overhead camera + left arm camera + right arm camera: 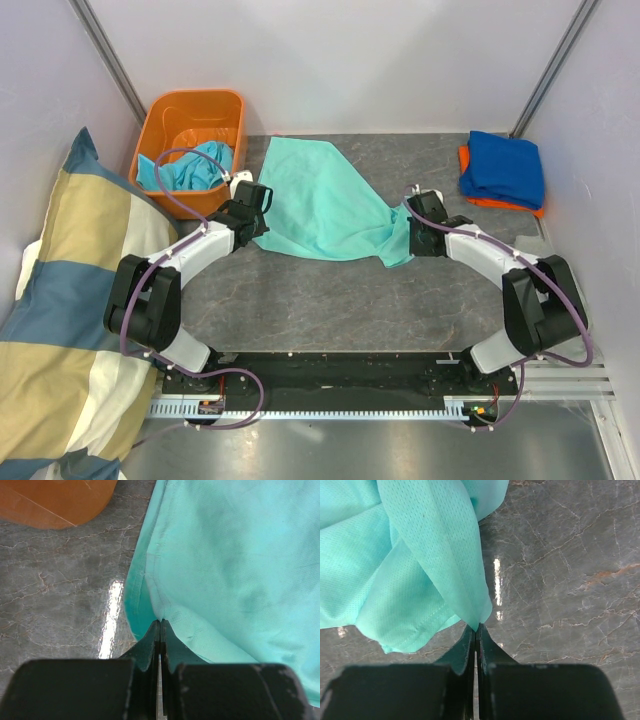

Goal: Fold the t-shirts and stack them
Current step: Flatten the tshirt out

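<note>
- While both wrist views show cloth and bare table, my left gripper (160, 625) is pinched closed on the left hem of the soft mint-teal t-shirt (320, 200) spread on the grey marbled table (330, 300).
- Right gripper (476, 627) clamps that shirt's bunched right corner.
- Folded royal blue t-shirt (503, 165) lies atop the orange one (464, 165), far right.
</note>
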Action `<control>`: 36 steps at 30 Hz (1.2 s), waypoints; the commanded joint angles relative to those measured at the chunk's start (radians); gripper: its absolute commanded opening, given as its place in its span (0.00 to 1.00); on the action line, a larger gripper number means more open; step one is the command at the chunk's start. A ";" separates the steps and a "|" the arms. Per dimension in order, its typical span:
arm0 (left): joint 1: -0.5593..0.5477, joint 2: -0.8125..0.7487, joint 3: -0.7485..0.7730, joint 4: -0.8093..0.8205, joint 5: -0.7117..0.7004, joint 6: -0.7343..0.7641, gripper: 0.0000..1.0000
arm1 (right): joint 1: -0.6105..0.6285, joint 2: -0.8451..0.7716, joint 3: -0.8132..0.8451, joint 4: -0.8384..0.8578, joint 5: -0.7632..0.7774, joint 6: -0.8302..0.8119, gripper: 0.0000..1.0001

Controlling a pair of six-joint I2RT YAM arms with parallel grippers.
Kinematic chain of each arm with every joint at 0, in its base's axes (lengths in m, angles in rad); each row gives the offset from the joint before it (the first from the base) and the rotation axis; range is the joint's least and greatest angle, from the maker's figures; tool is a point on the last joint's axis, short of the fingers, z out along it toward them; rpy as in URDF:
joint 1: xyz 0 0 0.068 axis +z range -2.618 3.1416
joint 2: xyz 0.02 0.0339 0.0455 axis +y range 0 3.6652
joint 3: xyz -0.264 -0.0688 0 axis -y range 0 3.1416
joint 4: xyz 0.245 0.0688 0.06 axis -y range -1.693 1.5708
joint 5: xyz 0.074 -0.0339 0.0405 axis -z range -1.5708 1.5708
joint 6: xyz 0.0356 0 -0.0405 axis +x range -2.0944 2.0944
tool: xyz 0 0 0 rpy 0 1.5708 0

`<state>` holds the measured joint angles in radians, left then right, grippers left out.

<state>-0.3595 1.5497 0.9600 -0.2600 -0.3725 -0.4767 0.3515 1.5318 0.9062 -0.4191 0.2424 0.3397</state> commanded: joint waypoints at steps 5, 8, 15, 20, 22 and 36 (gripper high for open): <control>0.002 -0.071 -0.007 -0.024 -0.029 0.038 0.02 | 0.004 -0.195 0.062 -0.032 -0.055 0.001 0.00; 0.004 -0.118 0.003 -0.064 -0.028 0.050 0.02 | 0.003 -0.255 0.109 -0.093 -0.080 -0.007 0.00; 0.004 -0.307 0.084 -0.199 -0.049 0.134 0.02 | 0.004 -0.424 0.221 -0.165 -0.196 -0.034 0.00; 0.008 -0.395 0.219 -0.275 -0.063 0.185 0.02 | 0.004 -0.492 0.373 -0.182 -0.196 -0.041 0.00; 0.008 -0.411 0.301 -0.304 -0.065 0.207 0.02 | 0.004 -0.501 0.439 -0.184 -0.164 -0.047 0.00; 0.008 -0.418 0.571 -0.354 -0.049 0.328 0.02 | 0.004 -0.524 0.822 -0.313 0.024 -0.128 0.00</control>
<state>-0.3592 1.1343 1.4208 -0.5846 -0.4156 -0.2306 0.3519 1.0153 1.6043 -0.6754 0.1768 0.2615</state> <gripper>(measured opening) 0.029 0.010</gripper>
